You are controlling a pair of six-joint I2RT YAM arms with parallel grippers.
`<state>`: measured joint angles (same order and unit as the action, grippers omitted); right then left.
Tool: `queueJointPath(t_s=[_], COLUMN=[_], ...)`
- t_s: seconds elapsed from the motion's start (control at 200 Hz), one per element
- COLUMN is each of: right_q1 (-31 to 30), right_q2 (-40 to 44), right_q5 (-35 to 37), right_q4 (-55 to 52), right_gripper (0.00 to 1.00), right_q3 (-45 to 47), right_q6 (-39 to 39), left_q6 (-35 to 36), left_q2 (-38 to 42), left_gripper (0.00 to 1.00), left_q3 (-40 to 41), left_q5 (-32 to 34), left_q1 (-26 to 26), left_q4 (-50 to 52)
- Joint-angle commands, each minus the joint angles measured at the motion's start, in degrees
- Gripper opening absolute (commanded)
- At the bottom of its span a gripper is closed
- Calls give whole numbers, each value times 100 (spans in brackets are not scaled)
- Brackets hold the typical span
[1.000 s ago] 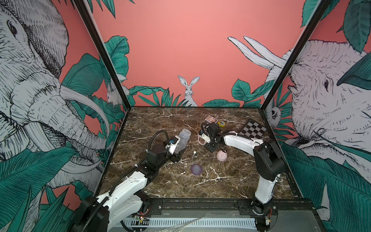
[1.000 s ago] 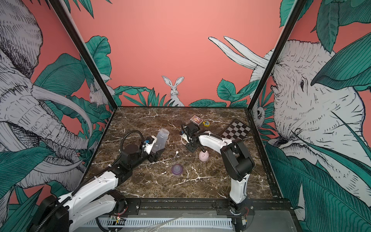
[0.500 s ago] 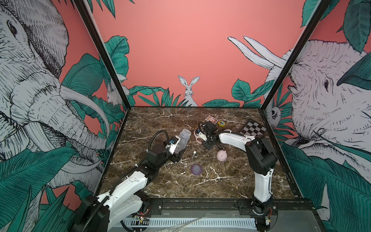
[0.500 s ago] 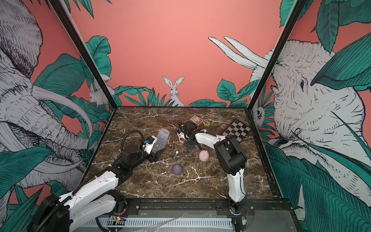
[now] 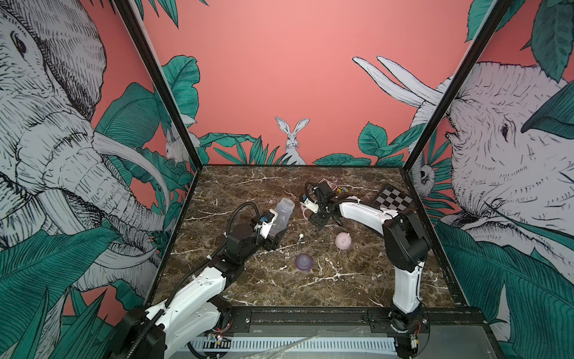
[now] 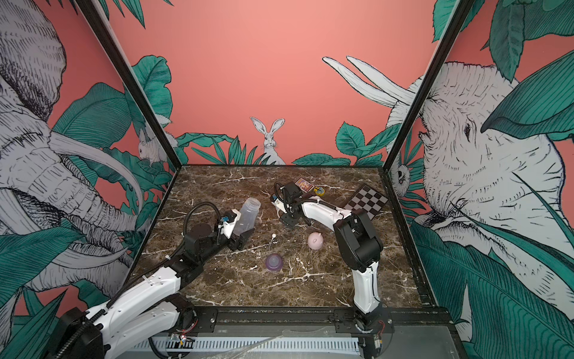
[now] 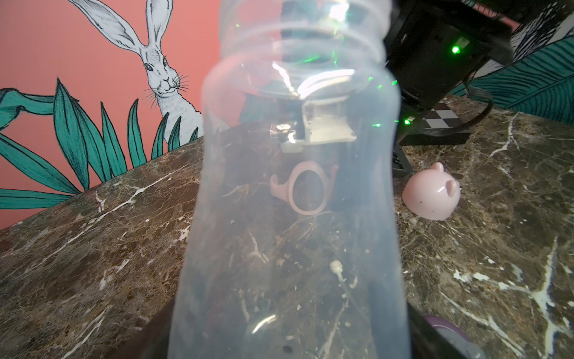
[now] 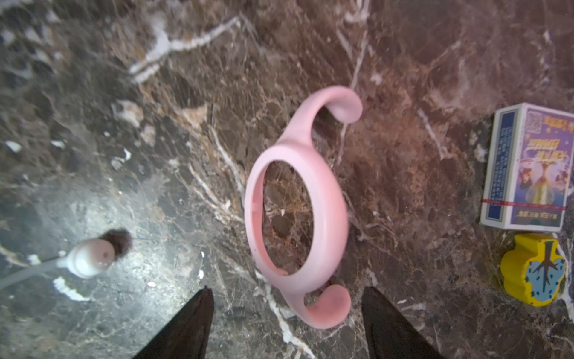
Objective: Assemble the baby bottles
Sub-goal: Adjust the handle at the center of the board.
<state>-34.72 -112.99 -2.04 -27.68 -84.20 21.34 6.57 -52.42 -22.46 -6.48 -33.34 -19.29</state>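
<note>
Right wrist view: the right gripper [image 8: 285, 290] hangs open, empty, its 2 fingers [image 8: 186, 329] straddling 1 handle of the ring [image 8: 329, 199] lying on the table [image 8: 435, 62]. Pinching that curved handle could let the ring swivel or slip. The left gripper [image 5: 271, 240] grips the tilted bottle [image 5: 281, 216] by its base.

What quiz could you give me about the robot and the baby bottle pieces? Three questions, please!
1. True or false: the left gripper is shut on the clear bottle.
2. Pick one: what lies on the table just below the open right gripper? A) pink collar ring B) checkered board C) yellow block
3. Count: how many loose bottle pieces lie on the marble table?

Key: 1 true. 2 A. 3 four: the pink collar ring, the straw, the purple nipple and the pink dome cap.
</note>
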Motion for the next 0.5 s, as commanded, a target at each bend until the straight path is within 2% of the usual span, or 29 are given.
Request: queueJointPath(t_s=[0.0,0.35,0.495], right_q1=[133,544,589], right_q2=[-184,-482,-659], right_q5=[-233,-1259,-1340], right_q4=[-243,-555,-810], right_gripper=[70,59,55], right_q3=[-226,-347,-600], right_q6=[139,118,146], left_q6=[90,73,90], left_q2=[195,188,170], left_gripper=[69,69,69], left_q3=[-34,-22,-31], left_q5=[55,49,57], left_q1=[-8,-6,-6], left_q4=[86,73,57])
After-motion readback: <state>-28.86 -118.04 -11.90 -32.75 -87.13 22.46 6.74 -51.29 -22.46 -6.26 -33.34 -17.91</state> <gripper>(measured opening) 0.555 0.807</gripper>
